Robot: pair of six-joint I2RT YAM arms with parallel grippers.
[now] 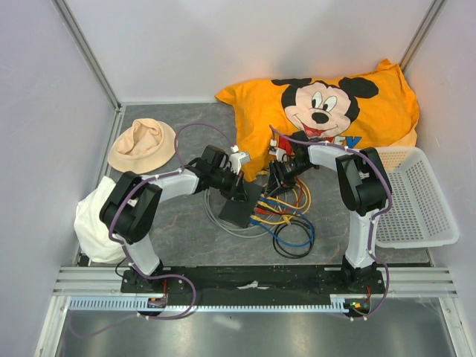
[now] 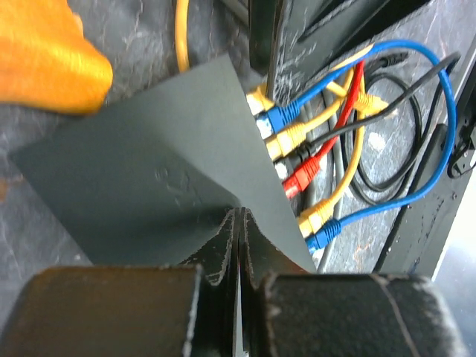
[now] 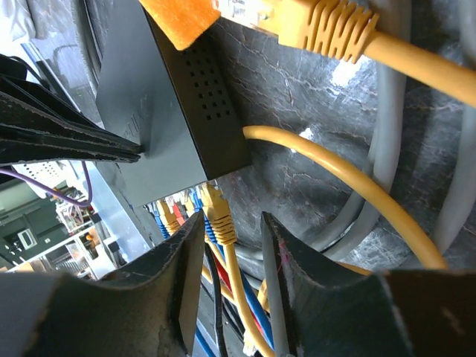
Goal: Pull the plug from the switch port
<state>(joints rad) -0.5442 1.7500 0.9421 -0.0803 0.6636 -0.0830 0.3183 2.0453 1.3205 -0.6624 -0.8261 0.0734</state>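
Note:
The switch (image 1: 236, 214) is a flat dark grey box in the middle of the table, and it also shows in the left wrist view (image 2: 149, 171) and the right wrist view (image 3: 149, 111). Yellow, blue, red and black plugs (image 2: 286, 141) fill its socket row. My left gripper (image 2: 239, 213) is shut, its tips pressed on the switch's top near the middle. My right gripper (image 3: 232, 222) is open, its jaws on either side of a yellow plug (image 3: 221, 217) seated at the end of the row. A second yellow plug (image 3: 316, 28) lies loose on the mat.
Coiled yellow, blue, black and grey cables (image 1: 286, 223) lie right of the switch. An orange Mickey pillow (image 1: 327, 111) sits behind, a white mesh basket (image 1: 416, 197) at right, a peach hat (image 1: 141, 145) and a white cloth (image 1: 93, 219) at left.

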